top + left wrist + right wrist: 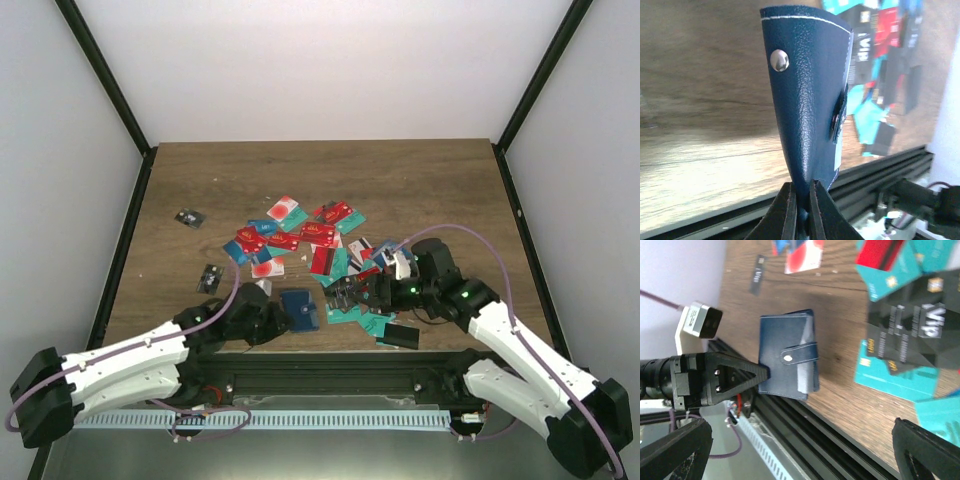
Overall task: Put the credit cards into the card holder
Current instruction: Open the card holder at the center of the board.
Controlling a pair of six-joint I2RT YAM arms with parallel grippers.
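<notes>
Jaws on the left arm are squeezed tight on one edge of the card holder [299, 308]. In the left wrist view the two dark fingers [788, 212] pinch the bottom of the blue leather, and the holder rises up from them. A shiny round snap [779, 60] sits near its top. A little strap [839, 112] wraps round its right side.

The card holder is dark blue. It is held above the brown wooden surface [200, 170], close to the front edge and the black rail [330, 365]. It is just to the left of the pile of credit cards [320, 240]. From the right wrist view it looks flat, with the strap pulled across it and snapped down. The pointed black tip of the left arm grips its left edge.

On the right arm the jaws are spread wide apart. Its two dark fingers [675, 450] show in the bottom corners of the right wrist view, one on each side. They hang over the near side of the card pile, right beside the card holder.

The credit cards lie in a messy heap in the middle of the surface. They are red, teal, blue, white with red, and black. Many lie on top of each other. A black card [912, 327] with silver letters rests on teal ones under the right arm. Another black card [400, 335] lies alone near the front rail.

Two black cards [189, 218] lie off to the left, apart from the pile.
</notes>
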